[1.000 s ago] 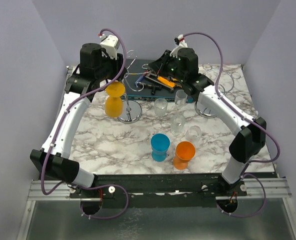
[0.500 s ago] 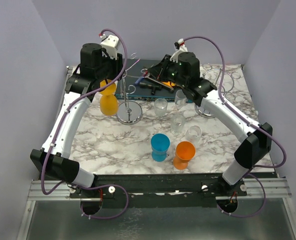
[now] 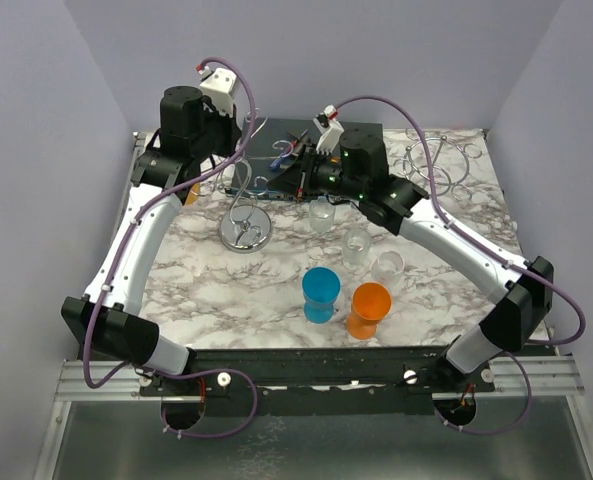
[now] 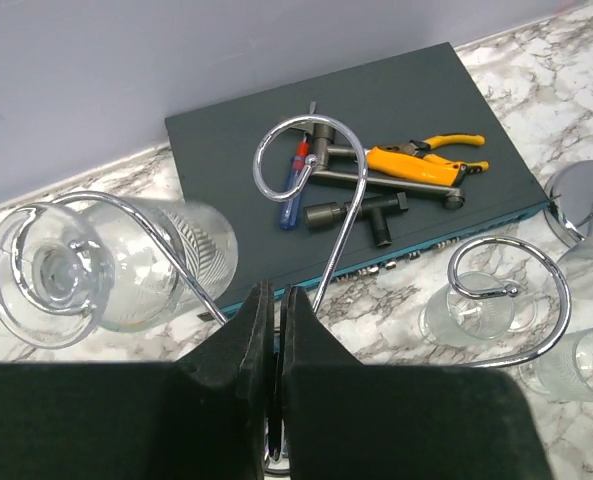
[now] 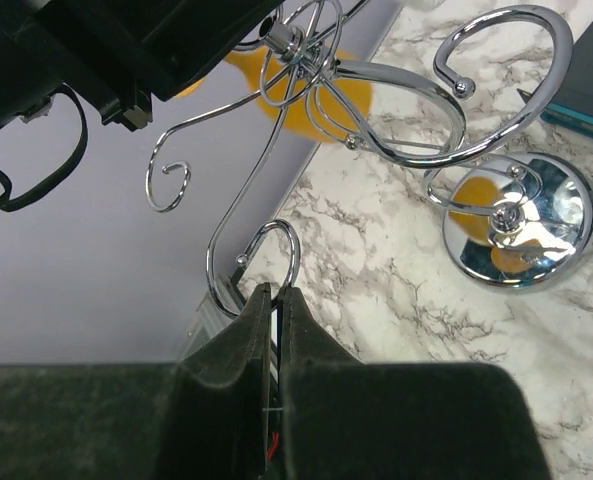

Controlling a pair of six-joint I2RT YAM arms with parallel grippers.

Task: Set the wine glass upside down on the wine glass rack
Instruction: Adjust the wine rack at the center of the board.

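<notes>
1. Left fingers (image 4: 244, 340) clamp the wine glass rack's (image 3: 244, 232) hub; right fingers (image 5: 306, 335) pinch a rack hook.
2. Wine glass (image 4: 126, 265), just left of the left fingers: foot up in a loop, bowl below.
3. All over the worktop's (image 3: 276, 290) far half, left of centre.

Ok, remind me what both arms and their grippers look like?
Both the left arm and right arm have white links, black joint housings and looping purple cables. The left gripper and right gripper have blocky matte-black fingers. Green lights dot the right wrist.
</notes>
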